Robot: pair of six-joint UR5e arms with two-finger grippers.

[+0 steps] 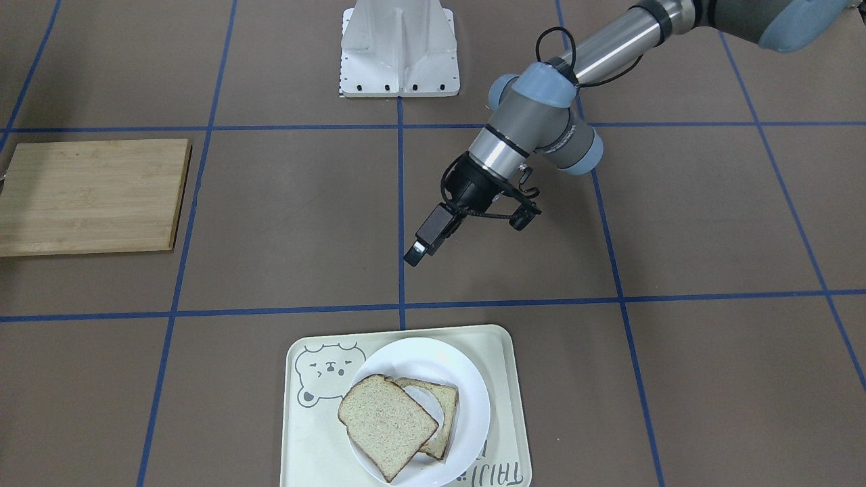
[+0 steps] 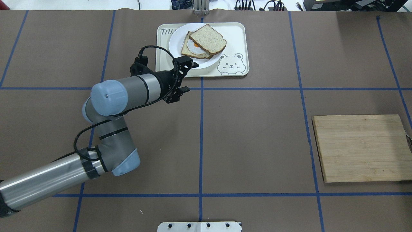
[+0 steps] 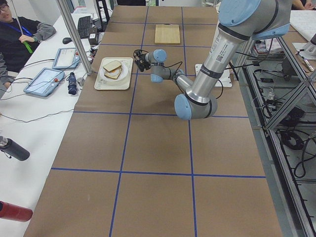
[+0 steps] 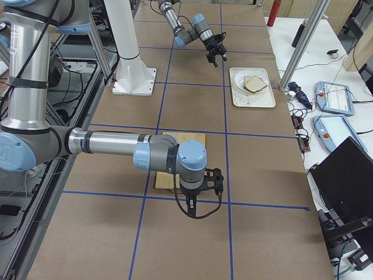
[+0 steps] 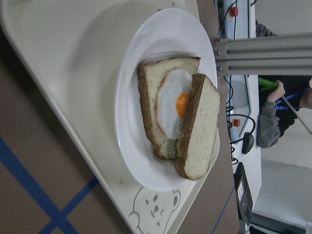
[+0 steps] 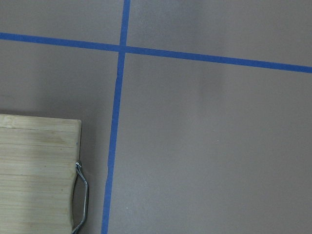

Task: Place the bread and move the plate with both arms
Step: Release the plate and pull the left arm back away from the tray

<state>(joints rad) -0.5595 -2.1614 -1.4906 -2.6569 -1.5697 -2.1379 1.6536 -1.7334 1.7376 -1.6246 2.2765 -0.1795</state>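
Bread [image 2: 207, 39] is lying on the plate [image 2: 175, 45], just past the left gripper [image 2: 190, 77], which hangs wide open, empty, not touching it.

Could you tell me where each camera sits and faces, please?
Front-facing: opposite the robot, looking down; left tool.
Overhead: behind the robot, looking forward; left arm.
Exterior left: table's left end; left arm nearest.
Exterior right: right end; right arm nearest.
Left wrist: faces bread on plate; no body.
Right wrist: faces table, board; no body.
Overhead and front-facing share the tray.
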